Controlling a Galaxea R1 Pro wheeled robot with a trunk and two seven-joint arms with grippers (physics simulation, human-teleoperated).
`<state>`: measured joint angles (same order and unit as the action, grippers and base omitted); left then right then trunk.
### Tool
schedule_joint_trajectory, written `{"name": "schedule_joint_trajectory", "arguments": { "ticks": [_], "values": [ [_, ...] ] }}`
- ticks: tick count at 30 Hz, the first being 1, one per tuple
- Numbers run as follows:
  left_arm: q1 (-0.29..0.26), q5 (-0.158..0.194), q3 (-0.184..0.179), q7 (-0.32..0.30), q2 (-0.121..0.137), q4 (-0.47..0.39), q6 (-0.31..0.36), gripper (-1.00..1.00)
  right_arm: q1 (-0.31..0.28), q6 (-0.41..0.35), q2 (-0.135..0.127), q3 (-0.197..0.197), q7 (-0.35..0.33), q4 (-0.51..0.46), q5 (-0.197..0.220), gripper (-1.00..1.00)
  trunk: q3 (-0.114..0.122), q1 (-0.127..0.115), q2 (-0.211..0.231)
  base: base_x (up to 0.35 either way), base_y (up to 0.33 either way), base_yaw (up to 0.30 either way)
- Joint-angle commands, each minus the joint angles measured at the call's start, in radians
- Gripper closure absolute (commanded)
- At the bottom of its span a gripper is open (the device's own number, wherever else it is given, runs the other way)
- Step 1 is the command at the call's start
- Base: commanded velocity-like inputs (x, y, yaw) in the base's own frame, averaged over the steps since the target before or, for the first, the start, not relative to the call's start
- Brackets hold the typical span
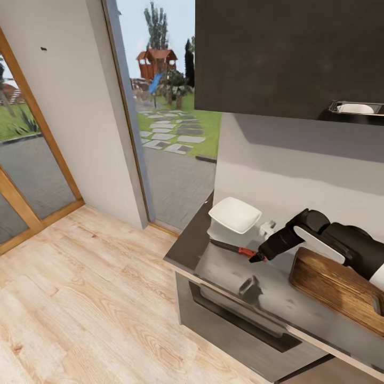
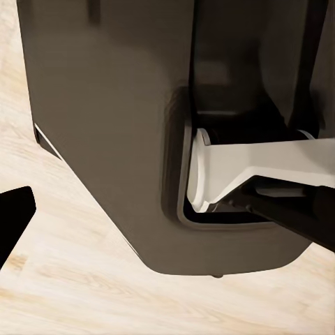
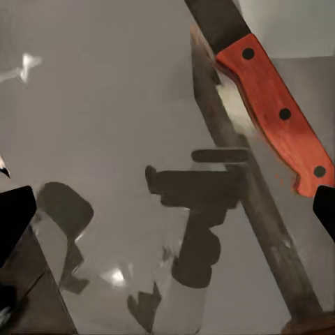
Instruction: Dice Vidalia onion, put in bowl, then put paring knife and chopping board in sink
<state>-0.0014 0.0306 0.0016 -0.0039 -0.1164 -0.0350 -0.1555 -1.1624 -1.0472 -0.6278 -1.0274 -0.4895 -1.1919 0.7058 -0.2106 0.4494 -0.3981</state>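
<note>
The paring knife (image 1: 233, 248) lies flat on the glossy grey countertop (image 1: 224, 274), just in front of the white bowl (image 1: 234, 214). My right gripper (image 1: 258, 257) hovers at the butt of the reddish handle, open and holding nothing. In the right wrist view the knife (image 3: 276, 115) runs diagonally, its handle end close to one fingertip (image 3: 325, 209), with the gripper (image 3: 167, 216) low over the countertop (image 3: 105, 125). The dark wooden chopping board (image 1: 333, 285) rests partly under my right arm. My left gripper (image 2: 167, 223) hangs beside the robot's own body. The onion and the sink are out of view.
A few small white bits (image 1: 267, 228) sit beside the bowl; what they are I cannot tell. A dark upper cabinet (image 1: 288, 53) overhangs the counter. An oven front (image 1: 240, 320) sits below its edge. Wooden floor (image 1: 90, 298) spreads towards the glass door (image 1: 165, 133).
</note>
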Motion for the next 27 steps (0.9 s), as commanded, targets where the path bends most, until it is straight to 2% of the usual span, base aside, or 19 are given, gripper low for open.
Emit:
{"name": "schedule_joint_trajectory", "arguments": {
  "ticks": [1, 5, 10, 17, 27],
  "values": [
    [0.0, 0.003, 0.0, 0.0, 0.0, 0.0, -0.002, -1.0, -0.002, 0.0, 0.0, 0.0, -0.019, 0.0, -0.009, -1.0, -0.002, 0.001, -0.002, 0.0, 0.0, 0.0],
    [0.0, 0.003, 0.0, -0.001, 0.0, 0.0, -0.002, -1.0, -0.002, 0.0, -0.001, 0.022, -0.058, 0.0, -0.007, -1.0, -0.002, 0.001, -0.002, 0.0, 0.0, 0.0],
    [0.0, 0.003, 0.0, -0.001, 0.0, -0.001, -0.002, -1.0, -0.002, 0.0, -0.001, 0.054, -0.064, 0.0, -0.005, -1.0, -0.002, 0.001, -0.002, 0.0, 0.0, 0.0],
    [0.0, 0.003, 0.0, -0.001, 0.0, -0.001, -0.002, -1.0, -0.002, 0.0, -0.001, 0.072, -0.064, 0.0, -0.005, -1.0, -0.002, 0.001, -0.002, 0.0, 0.0, 0.0],
    [0.0, 0.003, 0.0, -0.001, 0.0, -0.001, -0.002, -1.0, -0.002, 0.0, -0.001, 0.075, -0.062, 0.0, -0.007, -1.0, -0.002, 0.001, -0.002, 0.0, 0.0, 0.0]
  ]
}}
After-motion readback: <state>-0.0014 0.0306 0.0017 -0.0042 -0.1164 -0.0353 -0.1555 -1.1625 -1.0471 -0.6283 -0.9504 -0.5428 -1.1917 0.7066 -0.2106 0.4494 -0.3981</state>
